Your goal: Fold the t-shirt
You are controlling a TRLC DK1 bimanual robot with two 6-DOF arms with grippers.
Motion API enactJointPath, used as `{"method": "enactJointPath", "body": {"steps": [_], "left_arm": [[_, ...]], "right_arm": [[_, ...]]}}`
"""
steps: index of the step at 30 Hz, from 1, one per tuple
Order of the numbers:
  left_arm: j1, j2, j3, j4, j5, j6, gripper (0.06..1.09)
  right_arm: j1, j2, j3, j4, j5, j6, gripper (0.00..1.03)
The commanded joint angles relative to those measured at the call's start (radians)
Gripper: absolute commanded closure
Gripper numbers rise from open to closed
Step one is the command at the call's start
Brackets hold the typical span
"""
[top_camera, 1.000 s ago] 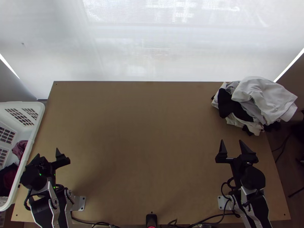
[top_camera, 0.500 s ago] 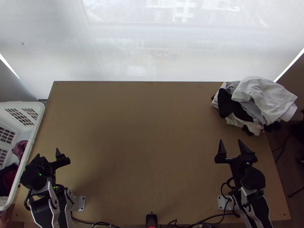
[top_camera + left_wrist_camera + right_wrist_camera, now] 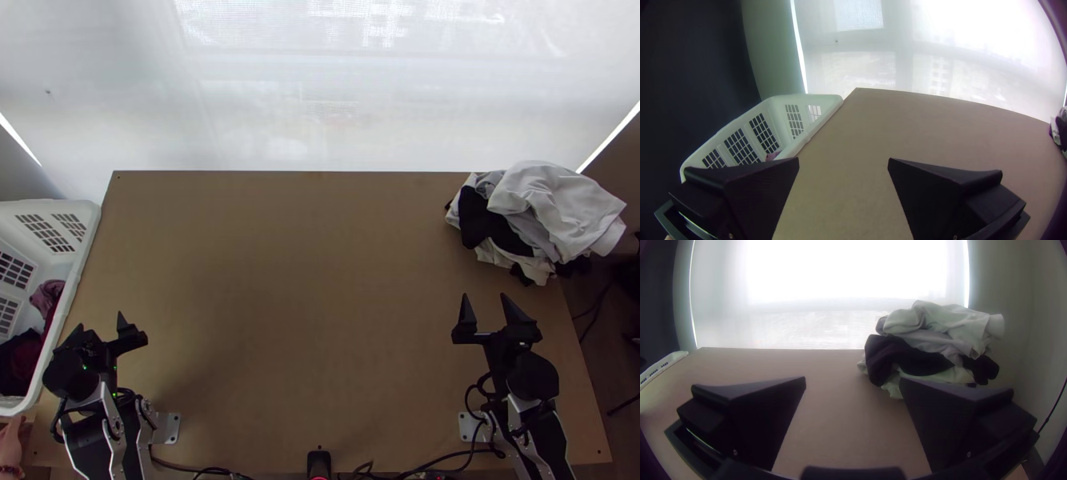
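Apparently, the t-shirt lies somewhere in the bunched heap of white, grey, cream and black cloth [image 3: 552, 200] at the far right corner of the light wooden table [image 3: 320, 280], though I cannot tell which garment it is. A white piece lies crumpled on top, with grey cloth under it; a fold of black cloth [image 3: 484, 224] pokes out on the side toward the table's middle, and the lower layers are mostly buried. Part of the heap hangs past the table's right side. In the right wrist view, one finger [image 3: 951, 418] covers a bit of the heap's bottom, while the left wrist view cuts the heap off at its edge. The right gripper [image 3: 486, 296] is on the near side of the heap, apart from it, its fingers spread with nothing between them. The left gripper [image 3: 101, 320], well away at the near left, also has its fingers spread and holds nothing. Beside the table's left edge is a white plastic basket with grid openings [image 3: 90, 228], cut off by the top view's side; dull pink cloth [image 3: 46, 294] and darker cloth [image 3: 28, 352] lie inside, their shapes hard to make out. One left finger [image 3: 760, 191] hides the basket's near part in the left wrist view.
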Motion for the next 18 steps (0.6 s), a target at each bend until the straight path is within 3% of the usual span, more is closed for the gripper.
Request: {"method": "enactJointPath", "body": {"steps": [1, 17, 18], "left_arm": [[0.002, 0.000, 0.000, 0.000, 0.001, 0.000, 0.11], [0.002, 0.000, 0.000, 0.000, 0.001, 0.000, 0.11], [-0.011, 0.002, -0.002, 0.000, 0.049, -0.001, 0.11]], "right_arm": [[0.013, 0.001, 0.000, -0.002, -0.001, 0.004, 0.05], [0.021, 0.001, -0.004, 0.002, 0.002, -0.001, 0.05], [0.015, 0.003, -0.005, -0.011, 0.002, 0.001, 0.05]]}}
